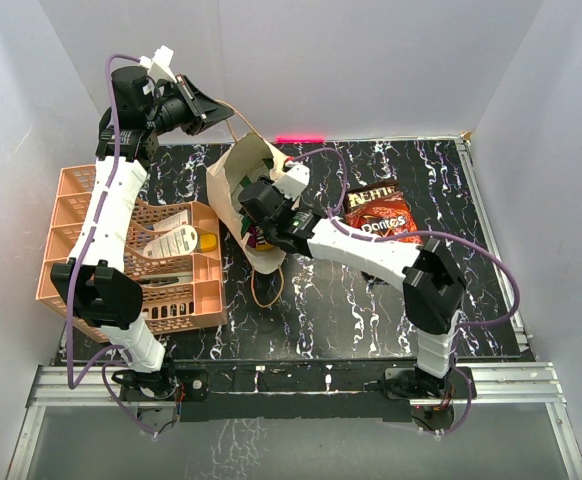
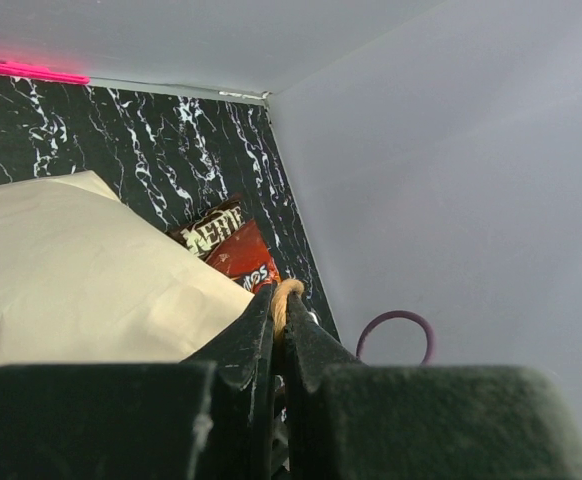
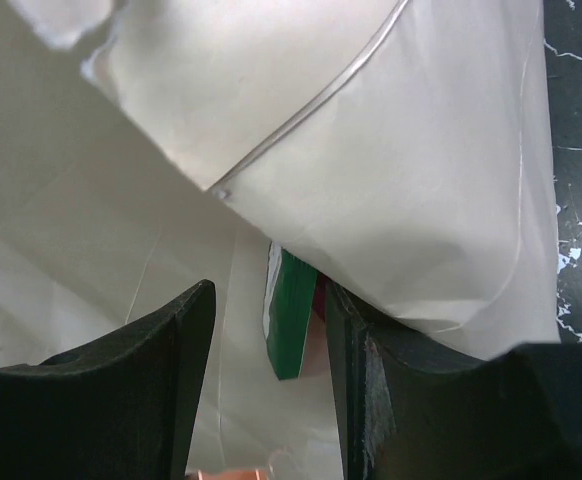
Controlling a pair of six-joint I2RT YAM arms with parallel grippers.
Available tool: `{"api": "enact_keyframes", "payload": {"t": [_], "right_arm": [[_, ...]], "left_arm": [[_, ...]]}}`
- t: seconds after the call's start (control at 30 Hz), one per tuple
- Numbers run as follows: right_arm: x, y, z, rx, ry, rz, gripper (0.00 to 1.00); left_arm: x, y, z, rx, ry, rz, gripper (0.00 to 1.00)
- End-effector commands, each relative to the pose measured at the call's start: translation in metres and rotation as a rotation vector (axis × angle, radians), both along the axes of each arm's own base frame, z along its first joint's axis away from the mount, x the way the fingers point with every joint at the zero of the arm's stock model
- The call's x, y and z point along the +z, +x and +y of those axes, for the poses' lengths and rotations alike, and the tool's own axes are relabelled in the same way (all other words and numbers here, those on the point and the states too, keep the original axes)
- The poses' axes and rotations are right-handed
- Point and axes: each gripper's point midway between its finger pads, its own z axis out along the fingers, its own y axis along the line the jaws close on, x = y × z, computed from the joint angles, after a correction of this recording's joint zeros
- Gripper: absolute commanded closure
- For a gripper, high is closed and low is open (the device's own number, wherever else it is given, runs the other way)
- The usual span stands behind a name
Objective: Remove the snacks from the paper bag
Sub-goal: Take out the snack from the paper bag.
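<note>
Black marbled table [image 1: 371, 320]: left gripper [image 2: 281, 320], pinching a handle [image 2: 289, 290], keeps the paper bag [image 2: 71, 260] upright and agape — right gripper [image 3: 271, 300], jaws parted, straddles a green packet [image 3: 293, 320].

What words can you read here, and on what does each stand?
"Doritos": on the glossy red snack packet on the black marbled table.
White letters on the dark brown packet beside it: too blurred to read.
Print on the white tubes in the orange mesh basket: too small.
</note>
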Motion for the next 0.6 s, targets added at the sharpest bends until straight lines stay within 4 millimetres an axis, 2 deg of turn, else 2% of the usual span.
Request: {"api": "enact_keyframes", "payload": {"t": [0.0, 0.2, 0.33, 0.5, 0.57], "right_arm": [[0.019, 0.025, -0.011, -0.142, 0.049, -0.061, 0.5], [0.007, 0.049, -0.014, -0.182, 0.051, -0.046, 0.52], [0.004, 0.062, -0.004, -0.174, 0.045, -0.048, 0.54], [0.004, 0.074, 0.01, -0.159, 0.039, -0.049, 0.63], [0.013, 0.074, 0.014, -0.146, 0.039, -0.045, 0.69]], "left_arm": [[0.045, -0.023, 0.003, -0.007, -0.025, -0.112, 1.0], [0.047, -0.024, 0.003, -0.009, -0.032, -0.113, 1.0], [0.043, -0.023, 0.003, -0.004, -0.035, -0.103, 1.0], [0.041, -0.023, 0.004, 0.003, -0.029, -0.102, 1.0], [0.041, -0.023, 0.005, 0.009, -0.023, -0.103, 1.0]]}}
